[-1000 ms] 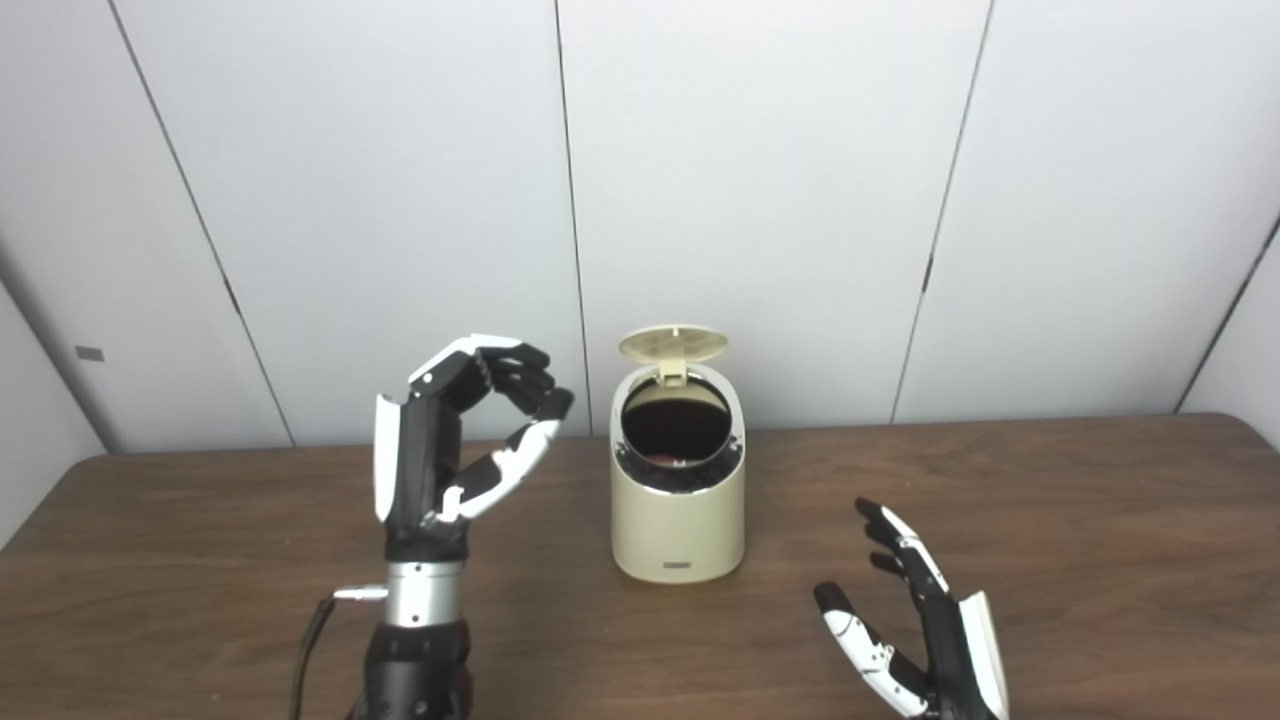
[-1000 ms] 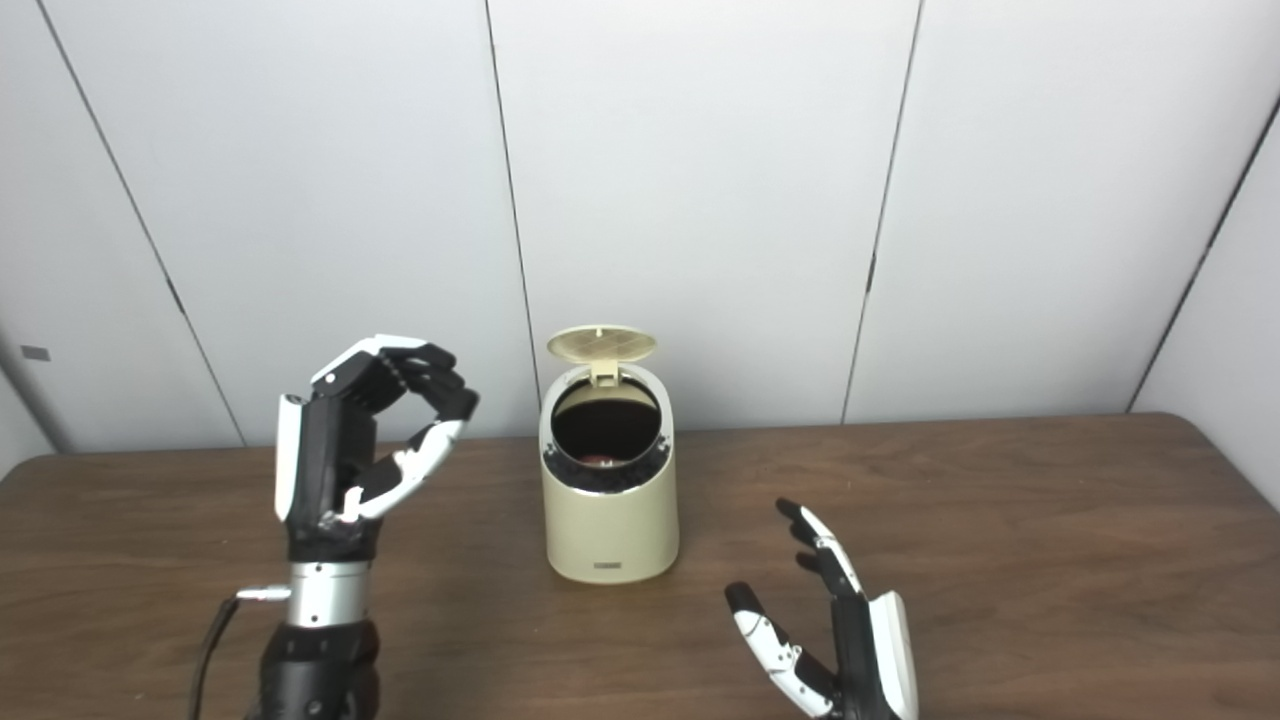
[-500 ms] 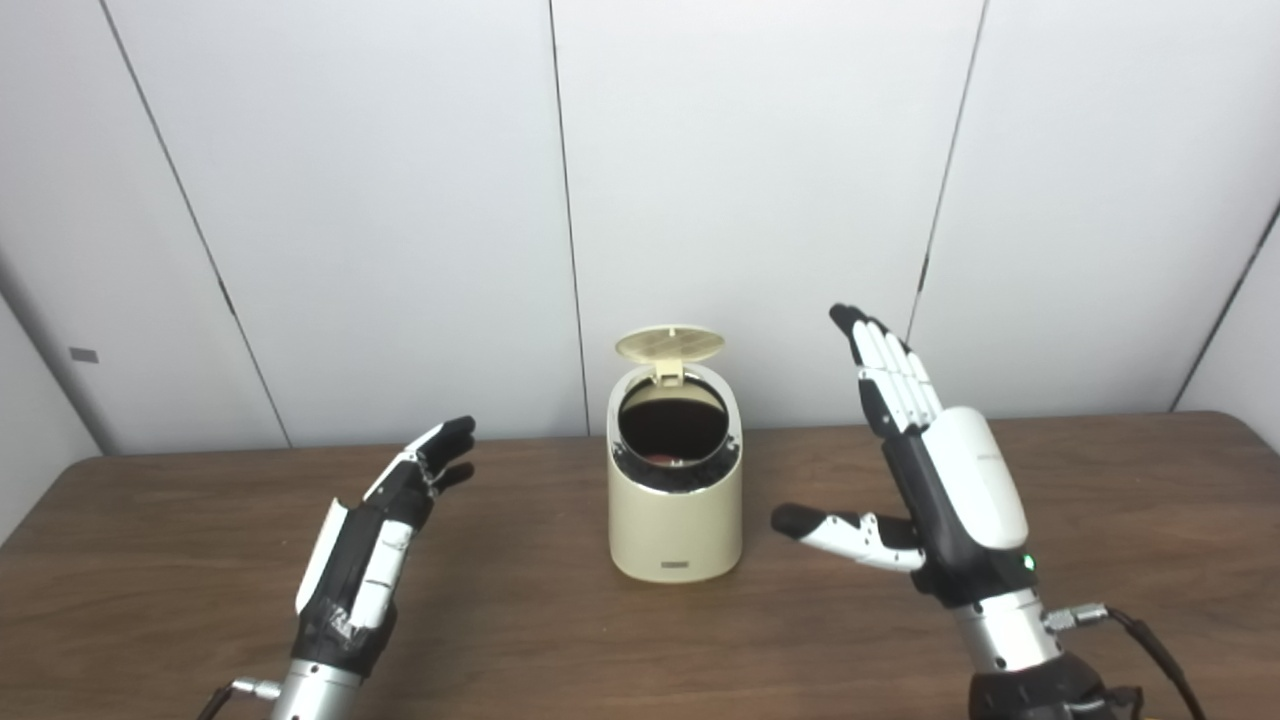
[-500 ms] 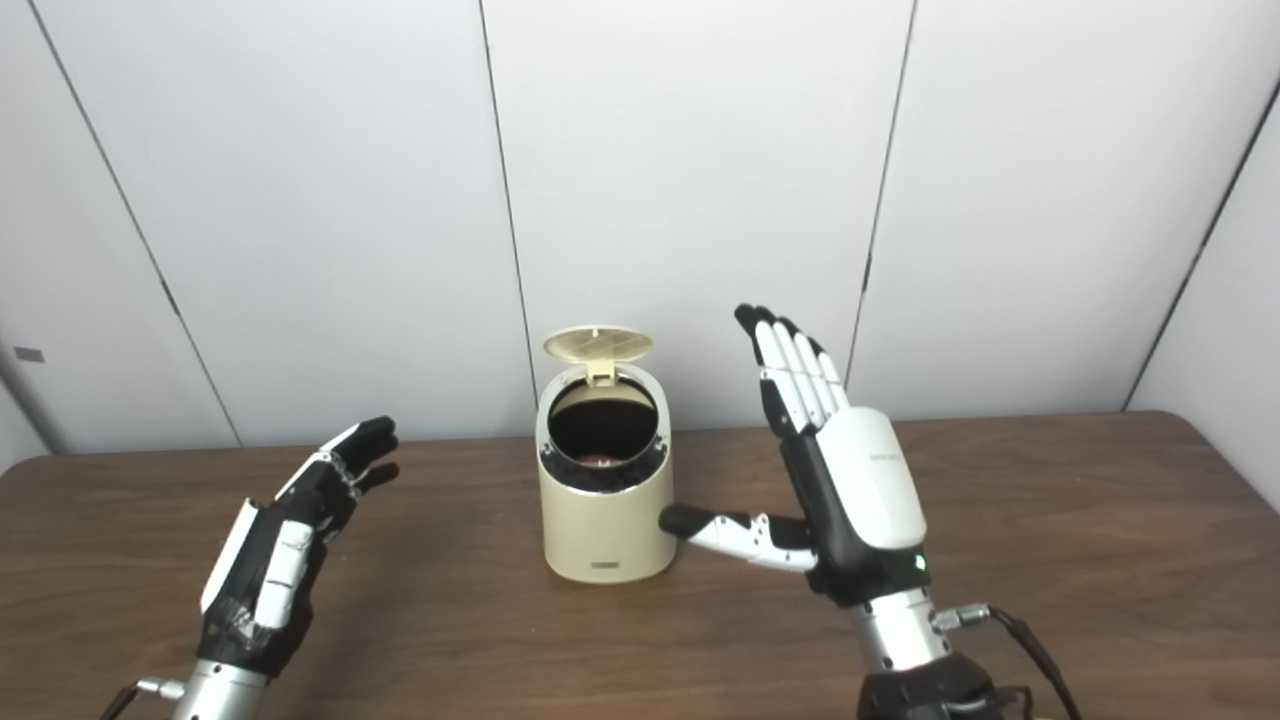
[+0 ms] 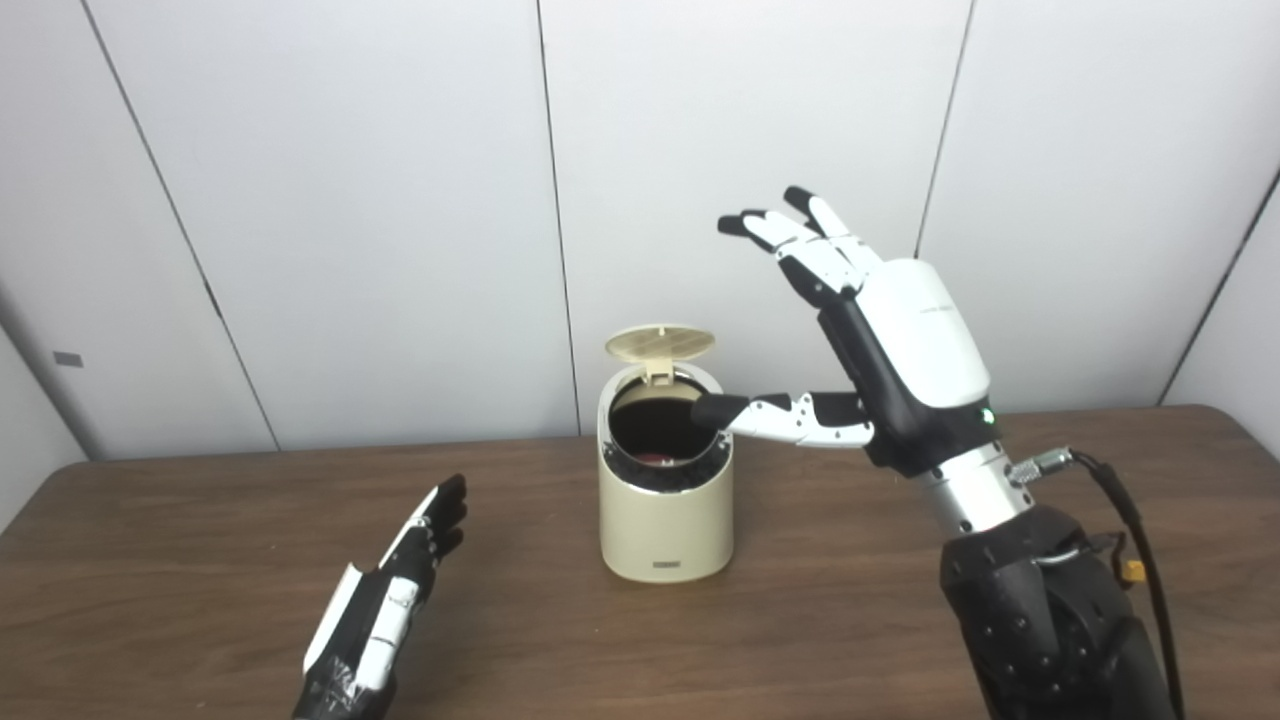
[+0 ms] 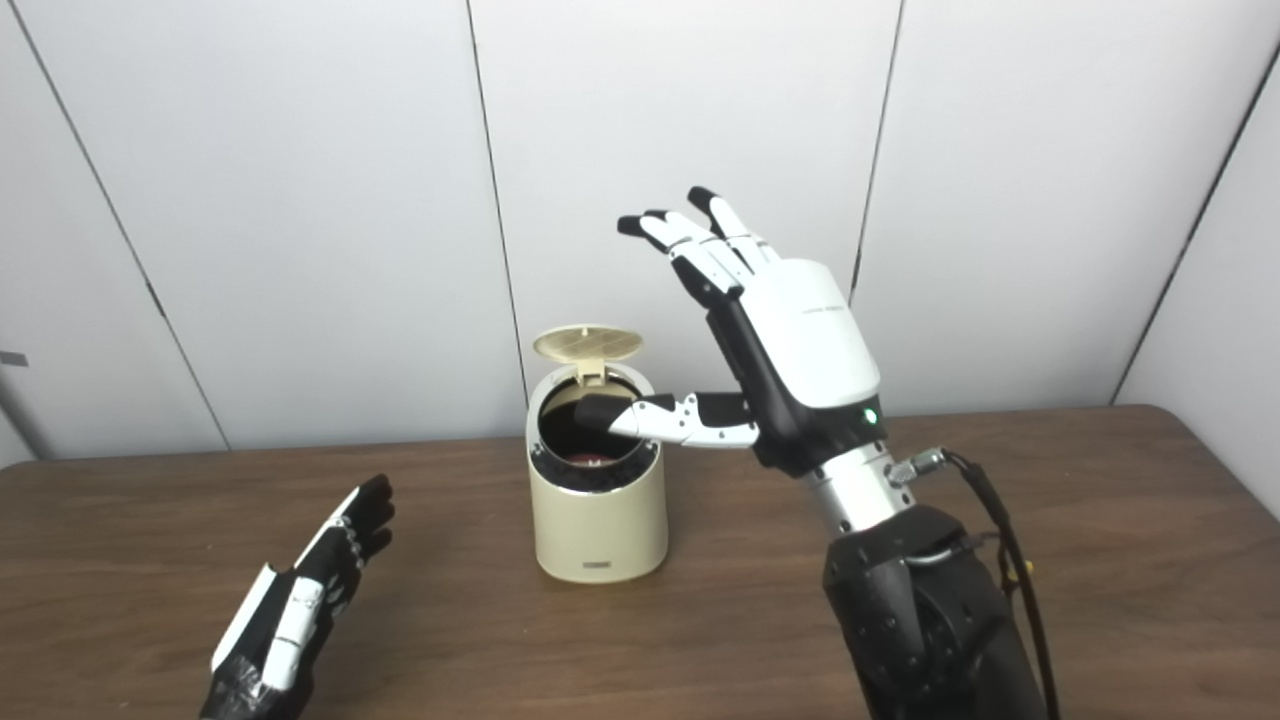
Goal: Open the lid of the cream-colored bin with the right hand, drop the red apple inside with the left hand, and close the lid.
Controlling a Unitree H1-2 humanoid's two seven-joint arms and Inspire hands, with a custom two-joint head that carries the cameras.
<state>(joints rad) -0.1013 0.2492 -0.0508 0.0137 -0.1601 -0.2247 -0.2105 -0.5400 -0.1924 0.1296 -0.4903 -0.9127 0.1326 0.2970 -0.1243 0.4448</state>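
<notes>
Apple's in, lid next!

Your right robot hand [image 5: 900, 340] has risen from the tabletop [image 5: 880, 600], spread and empty, beside the raised lid [image 5: 660, 342]; below its thumb, red apple [image 5: 655, 460] shows inside the bin [image 5: 665, 510]. Left robot hand [image 5: 385, 610] has dropped low, open, well clear. Free room above the rim.

One bin [image 5: 665, 500], one apple [image 5: 655, 460], two hands.
</notes>
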